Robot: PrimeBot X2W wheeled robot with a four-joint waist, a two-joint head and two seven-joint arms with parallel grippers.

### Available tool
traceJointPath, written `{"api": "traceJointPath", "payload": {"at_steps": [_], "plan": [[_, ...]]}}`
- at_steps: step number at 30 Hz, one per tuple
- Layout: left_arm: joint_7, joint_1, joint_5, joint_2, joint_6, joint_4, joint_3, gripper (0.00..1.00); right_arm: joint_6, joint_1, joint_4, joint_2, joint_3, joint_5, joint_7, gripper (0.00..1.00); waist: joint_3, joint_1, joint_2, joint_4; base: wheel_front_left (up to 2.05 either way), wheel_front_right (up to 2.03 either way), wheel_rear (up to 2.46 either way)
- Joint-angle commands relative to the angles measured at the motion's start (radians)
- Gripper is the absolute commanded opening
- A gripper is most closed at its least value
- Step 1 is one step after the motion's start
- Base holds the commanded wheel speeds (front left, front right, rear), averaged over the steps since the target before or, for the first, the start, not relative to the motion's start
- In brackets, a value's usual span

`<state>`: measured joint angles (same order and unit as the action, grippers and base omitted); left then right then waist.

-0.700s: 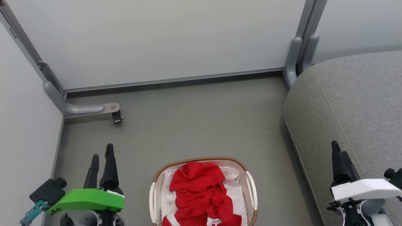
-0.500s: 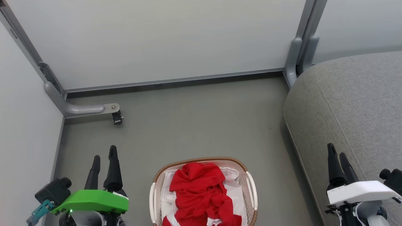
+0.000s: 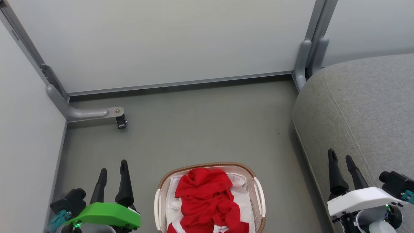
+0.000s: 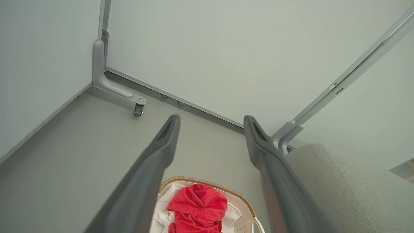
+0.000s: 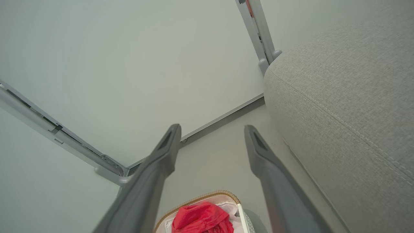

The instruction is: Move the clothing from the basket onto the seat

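Note:
Crumpled red clothing [image 3: 207, 200] fills the white basket [image 3: 259, 194] on the floor at the bottom middle of the head view; white liner cloth shows around it. The clothing [image 4: 197, 207] and basket rim [image 4: 239, 200] also lie low between my left fingers, and the clothing [image 5: 202, 218] in the basket [image 5: 241, 210] between my right ones. The grey seat [image 3: 365, 110] stands to the right. My left gripper [image 3: 113, 166] is open, left of the basket. My right gripper [image 3: 340, 157] is open over the seat's near edge. Both hold nothing.
Pale partition walls [image 3: 168, 42] close the back and left. A grey bracket foot with a small caster [image 3: 120, 121] juts onto the floor at the back left. Grey posts [image 3: 307, 55] stand by the seat's rounded corner. Bare grey floor [image 3: 207, 126] lies beyond the basket.
Both grippers have dropped lower in the head view and shifted inward toward the basket. Their fingers have stayed wide open. Clothing and basket have not moved.

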<state>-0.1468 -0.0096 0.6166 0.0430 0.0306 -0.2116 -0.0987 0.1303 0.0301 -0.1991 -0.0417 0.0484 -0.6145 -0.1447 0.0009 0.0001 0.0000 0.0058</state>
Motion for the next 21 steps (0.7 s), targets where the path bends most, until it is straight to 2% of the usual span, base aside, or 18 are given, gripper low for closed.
{"api": "traceJointPath", "payload": {"at_steps": [1, 21], "plan": [[-0.01, 0.003, -0.026, 0.007, -0.004, 0.001, -0.004, 1.0, 0.001, -0.006, 0.003, -0.006, -0.003, 0.029, -0.012, 1.0, 0.0, 0.0, 0.0, 0.001, 0.0, 0.0, 0.0], [-0.057, 0.004, -0.187, 0.008, -0.017, -0.067, -0.054, 1.0, 0.0, -0.005, -0.02, -0.008, -0.009, 0.218, -0.059, 1.0, 0.006, 0.0, 0.0, 0.014, 0.0, 0.0, 0.0]]}}
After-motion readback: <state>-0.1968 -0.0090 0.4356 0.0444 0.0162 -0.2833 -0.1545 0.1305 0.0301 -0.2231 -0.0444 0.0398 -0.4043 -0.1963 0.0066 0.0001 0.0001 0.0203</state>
